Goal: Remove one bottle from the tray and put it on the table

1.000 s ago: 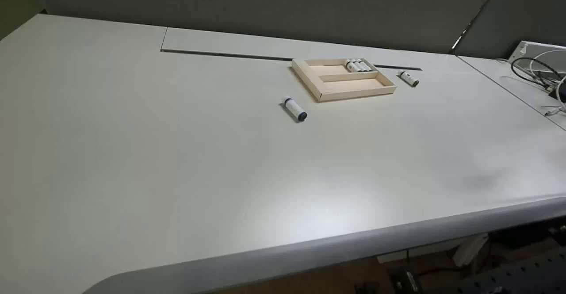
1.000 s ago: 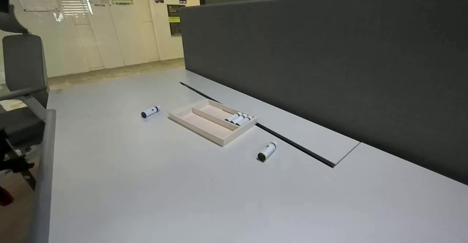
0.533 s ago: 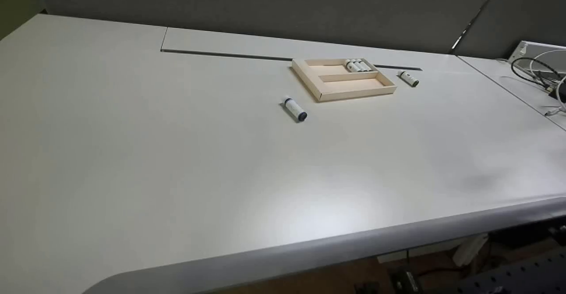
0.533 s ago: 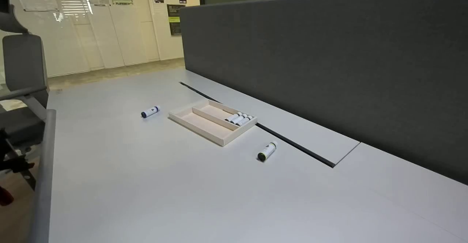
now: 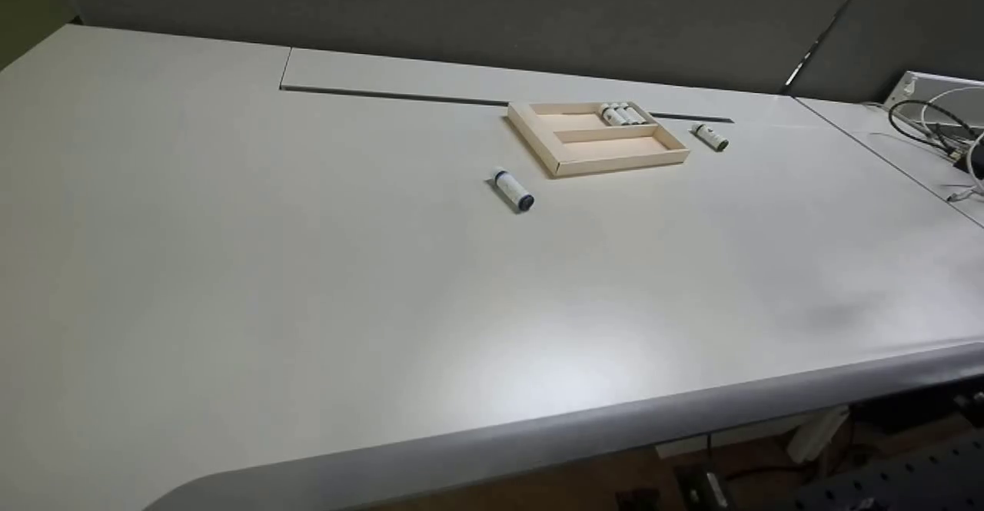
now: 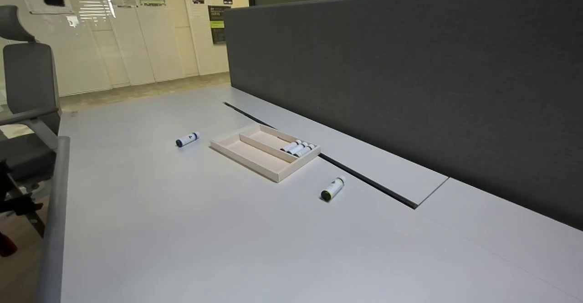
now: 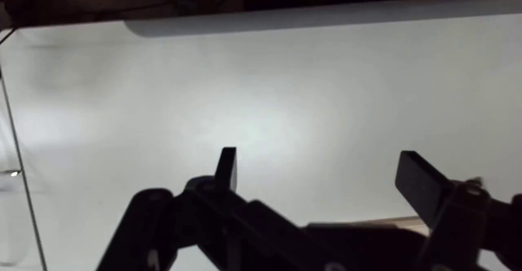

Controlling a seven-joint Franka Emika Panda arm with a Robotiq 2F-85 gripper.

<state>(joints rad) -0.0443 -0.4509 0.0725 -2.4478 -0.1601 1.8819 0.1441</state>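
Bottles (image 6: 298,148), three of them, small and white, lie on their sides in the one pale wood tray (image 6: 246,161). They are lined up so close that I can't tell if they touch. All three point the same way: dark ends toward the tray's middle bar (image 6: 268,146), white ends toward the big grey wall (image 6: 387,79). Their long axis goes across the slot (image 6: 264,137) they are in. The tray has two slots, and these three are at one end of the slot nearer the grey wall. Two more bottles lie flat on the white tabletop (image 6: 205,248), well apart, with the tray between them: one blue-ringed bottle (image 6: 187,139) and one green-ringed bottle (image 6: 333,188). Their dark ends point away from the grey wall too. One long dark strip (image 6: 371,183) runs along the tabletop near the grey wall, and the tray hides part of it. One claw (image 7: 318,156) is released: its two black fingers (image 7: 226,167) stand far apart, with tabletop showing between them. One grey chair (image 6: 29,79) stands by the tabletop's edge, and off to the side are cords (image 5: 939,131) too tangled to count.
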